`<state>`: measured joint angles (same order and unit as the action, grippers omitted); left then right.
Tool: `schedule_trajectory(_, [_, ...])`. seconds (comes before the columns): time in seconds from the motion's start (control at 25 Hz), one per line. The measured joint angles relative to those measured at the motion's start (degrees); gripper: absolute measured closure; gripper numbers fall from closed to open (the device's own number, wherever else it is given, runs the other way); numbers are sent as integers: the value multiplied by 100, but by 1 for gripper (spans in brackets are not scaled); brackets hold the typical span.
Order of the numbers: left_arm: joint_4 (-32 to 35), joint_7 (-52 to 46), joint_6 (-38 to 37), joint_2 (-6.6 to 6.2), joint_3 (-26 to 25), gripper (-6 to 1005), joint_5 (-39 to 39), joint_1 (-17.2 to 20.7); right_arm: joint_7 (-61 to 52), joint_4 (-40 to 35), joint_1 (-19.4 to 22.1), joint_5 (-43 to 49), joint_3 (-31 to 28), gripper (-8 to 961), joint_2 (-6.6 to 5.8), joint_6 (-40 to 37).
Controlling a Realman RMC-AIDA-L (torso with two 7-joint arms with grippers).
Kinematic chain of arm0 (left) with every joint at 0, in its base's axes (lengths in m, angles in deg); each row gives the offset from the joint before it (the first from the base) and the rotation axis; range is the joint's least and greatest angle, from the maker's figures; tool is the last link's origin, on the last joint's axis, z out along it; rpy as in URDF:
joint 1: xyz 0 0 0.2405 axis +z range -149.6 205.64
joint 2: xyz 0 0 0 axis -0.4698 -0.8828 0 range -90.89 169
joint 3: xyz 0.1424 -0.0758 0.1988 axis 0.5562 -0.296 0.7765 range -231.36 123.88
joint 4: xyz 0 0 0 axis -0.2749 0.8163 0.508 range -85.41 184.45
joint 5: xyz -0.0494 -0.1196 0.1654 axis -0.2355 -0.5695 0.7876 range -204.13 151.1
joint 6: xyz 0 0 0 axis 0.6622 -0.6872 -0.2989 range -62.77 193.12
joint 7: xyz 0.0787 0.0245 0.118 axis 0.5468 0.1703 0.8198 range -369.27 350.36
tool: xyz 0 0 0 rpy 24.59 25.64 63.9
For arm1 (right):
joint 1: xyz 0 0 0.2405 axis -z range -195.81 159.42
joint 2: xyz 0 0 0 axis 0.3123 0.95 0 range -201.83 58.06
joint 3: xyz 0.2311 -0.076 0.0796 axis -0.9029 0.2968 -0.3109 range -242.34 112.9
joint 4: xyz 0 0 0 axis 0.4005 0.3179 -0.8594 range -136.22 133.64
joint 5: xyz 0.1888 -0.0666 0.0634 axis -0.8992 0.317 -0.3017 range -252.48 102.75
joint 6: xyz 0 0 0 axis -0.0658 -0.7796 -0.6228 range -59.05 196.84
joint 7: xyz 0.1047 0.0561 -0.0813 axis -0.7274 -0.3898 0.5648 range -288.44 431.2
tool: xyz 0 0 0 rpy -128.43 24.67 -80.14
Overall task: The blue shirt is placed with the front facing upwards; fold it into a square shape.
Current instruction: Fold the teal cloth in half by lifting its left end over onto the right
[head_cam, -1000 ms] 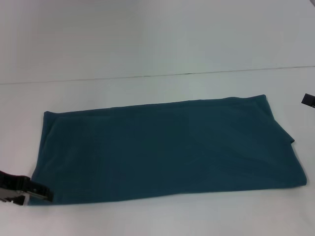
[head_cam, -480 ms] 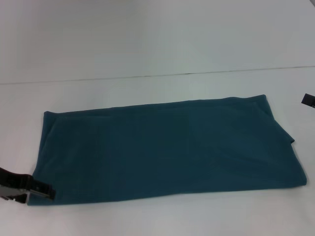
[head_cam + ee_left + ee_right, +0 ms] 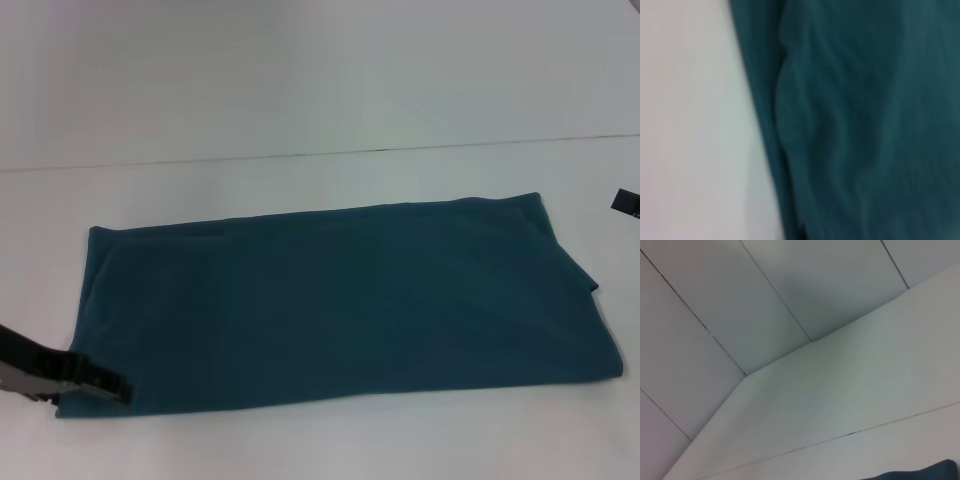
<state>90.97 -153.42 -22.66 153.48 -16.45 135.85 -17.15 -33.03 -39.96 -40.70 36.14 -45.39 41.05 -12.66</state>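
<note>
1. White tabletop (image 3: 300, 450) filled the head view, crossed by a thin dark seam well beyond the cloth, with pale wall panels behind it in the right wrist view.
2. The blue shirt (image 3: 340, 305) lay flat on that table as a long band running from left to right, plain teal side up, no print showing. Its outline matched the earlier frames; the small fold at its right end sat in the same place.
3. The left gripper (image 3: 100, 385) was at the shirt's near left corner, its dark tip resting over the edge of the cloth. Compared with half a second before, the tip had reached further in over the fabric, and the arm behind it lay at a steeper slant.
4. How far its fingers were apart could not be told, but they were not gripping the cloth.
5. The left wrist view showed only the shirt's edge (image 3: 770, 150) against the white table, with soft ridges in the fabric running along that edge.
6. The right gripper (image 3: 625, 203) showed only as a small dark piece at the right border of the head view, well apart from the shirt and unchanged from the earlier frames; its fingers could not be judged.
7. A teal corner of the shirt (image 3: 920, 476) showed in the right wrist view.
</note>
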Motion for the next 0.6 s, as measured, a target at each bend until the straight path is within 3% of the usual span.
schedule_trajectory(0.6, [-123, 79, 152, 45, 24, 93, -20, -309, 3, 0, -9, 0, 0, 36, 0, 6])
